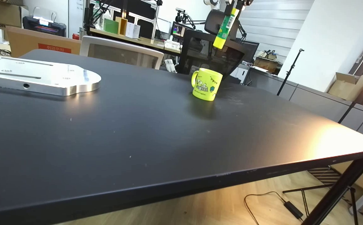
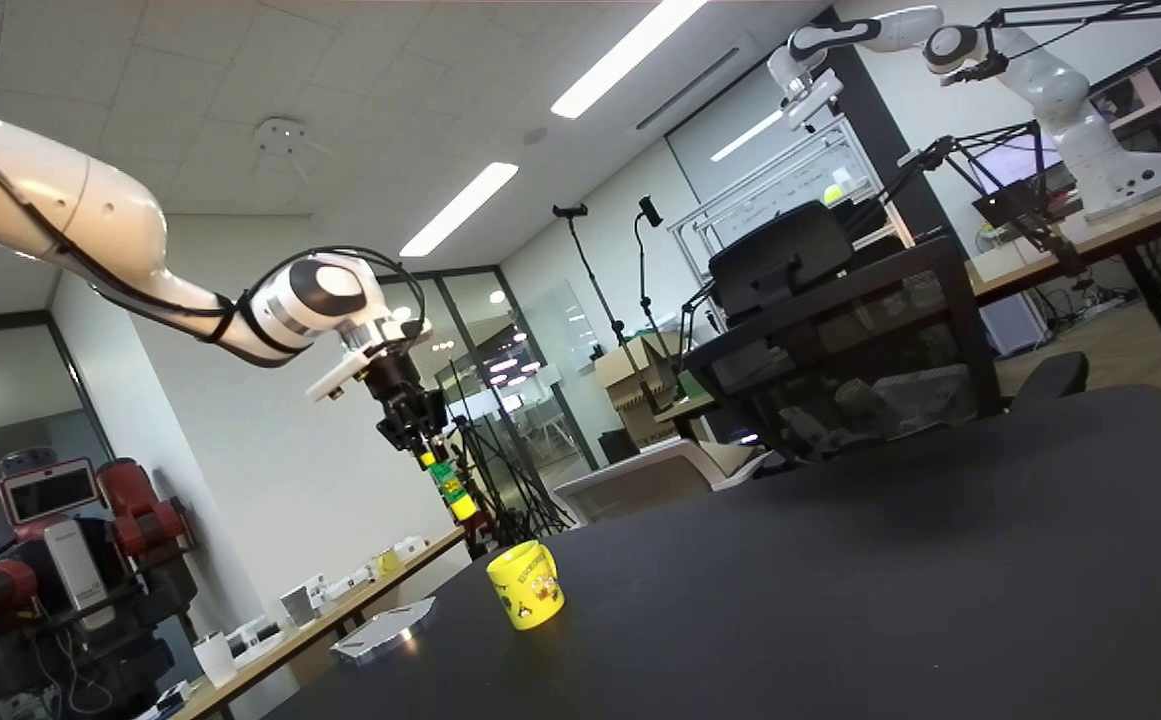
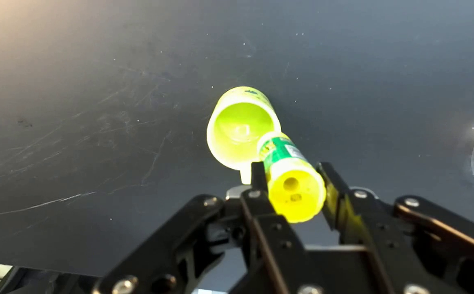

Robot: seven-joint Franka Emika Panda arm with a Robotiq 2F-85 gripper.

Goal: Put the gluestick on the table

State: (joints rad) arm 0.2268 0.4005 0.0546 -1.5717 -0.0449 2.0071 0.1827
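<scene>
The gluestick (image 1: 226, 28) hangs in the air over the black table (image 1: 156, 131), pinched between the fingers of the gripper (image 3: 292, 173)! Lower in both exterior views, the yellow-green cup (image 1: 207, 85) stands upright, mouth up, and well apart from it the silver metal plate (image 1: 50, 71) lies flat.

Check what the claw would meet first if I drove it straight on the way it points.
Probably the yellow-green mug: the gluestick in the claw leads, and its line runs toward that mug in both exterior views. Depth leaves the exact contact unsure.
</scene>
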